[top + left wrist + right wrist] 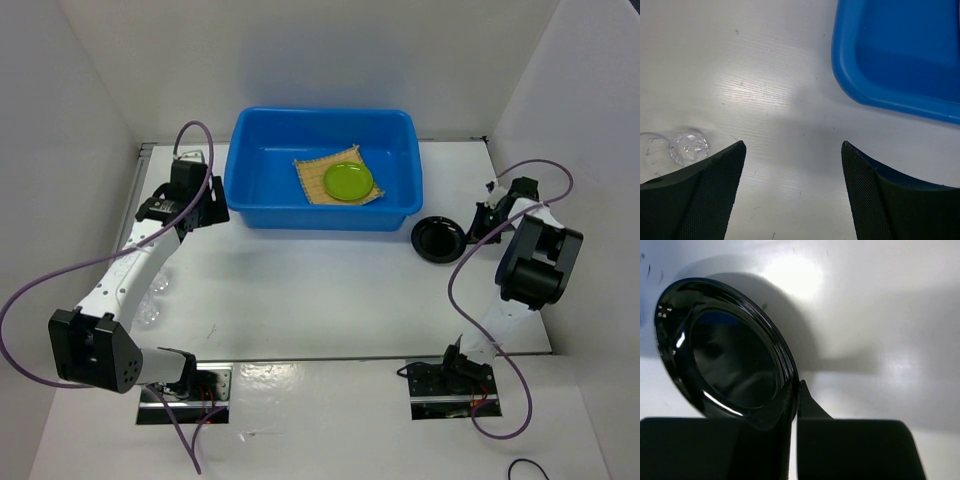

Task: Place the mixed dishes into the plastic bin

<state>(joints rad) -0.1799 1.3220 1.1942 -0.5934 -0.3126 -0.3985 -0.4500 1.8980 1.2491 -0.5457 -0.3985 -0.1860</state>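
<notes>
**Bin.** The blue plastic bin (320,214) stands at the far middle of the table (320,300). The woven bamboo mat (312,176) lies flat on its floor, right of centre, and the lime-green plate (347,181) rests on the mat. Two of the set are in.

**Right arm.** The right gripper (796,399) is clamped on the rim of the black dish (730,352), whose thin edge runs into the narrow slot between the two fingers.
- In the wrist view the dish looks tipped up and throws a shadow on the table. Whether it is fully off the surface cannot be told.
- An edge pinch is probably the only workable hold, since the dish is shallow and looks too wide to span.
- From overhead the dish sits just beside the bin's right end wall, outside it.

**Left arm.** The left gripper (792,150) is spread wide with nothing between the fingers. It hangs over bare table just beside the bin's near-left corner.
- The clear glass cups (687,147) sit on the table nearer and to the left, close together.
- One cup is cut by the frame edge. From overhead both are partly under the left arm.

**Judgement.**
- The step in hand is carrying the black dish over the right wall.
- The dish must clear the rolled rim.
- A glossy dish held by its edge could pivot or slip.
- The cups are not yet in, and the left arm is placed for them.
</notes>
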